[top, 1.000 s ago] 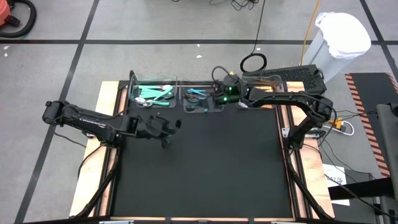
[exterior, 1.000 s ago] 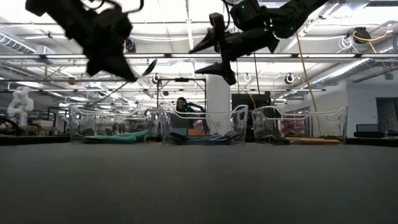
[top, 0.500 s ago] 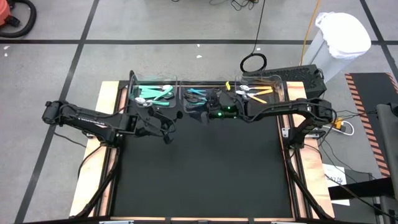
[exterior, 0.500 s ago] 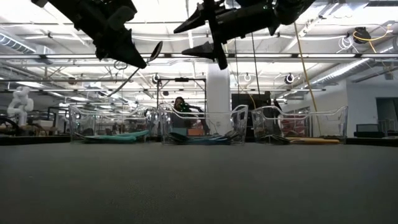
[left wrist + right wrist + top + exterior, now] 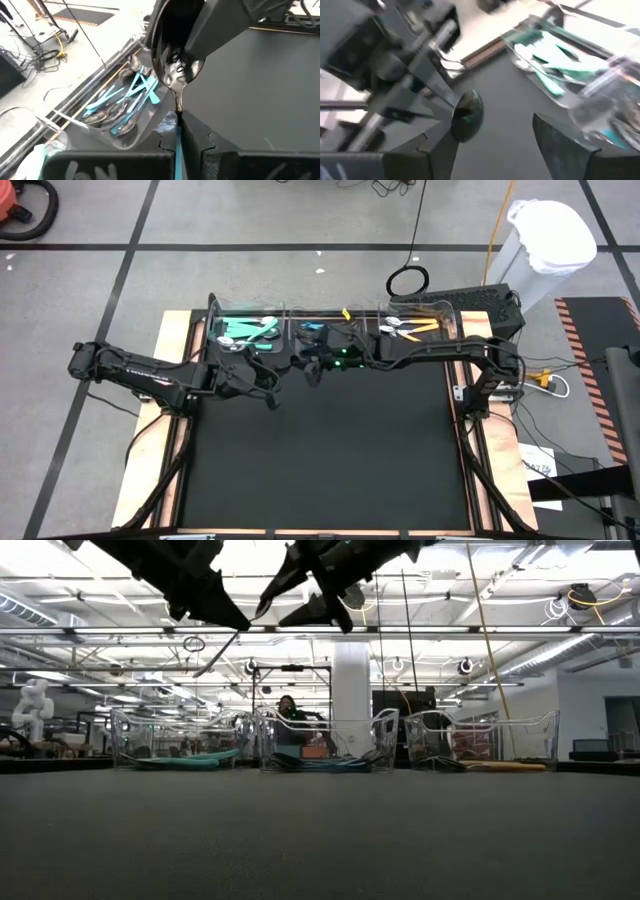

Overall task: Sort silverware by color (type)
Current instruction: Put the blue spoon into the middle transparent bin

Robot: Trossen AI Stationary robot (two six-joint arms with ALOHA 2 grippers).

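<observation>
Spoon (image 5: 176,75), blue-handled, sits clamped in your left gripper (image 5: 177,131) above the mat beside the blue tray (image 5: 322,340); bring your wide-open right gripper (image 5: 492,145) squarely around its bowl before closing.

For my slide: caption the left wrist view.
Left gripper holding a blue-handled spoon above the black mat, beside the bin of blue spoons.

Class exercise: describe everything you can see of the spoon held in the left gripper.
The spoon has a shiny metal bowl that mirrors the room and a thin light blue handle, seemingly plastic. The left gripper is shut on the handle, so the bowl sticks out in front of it, in the air above the black table. The open right gripper is close to the bowl, but contact cannot be told.
</observation>
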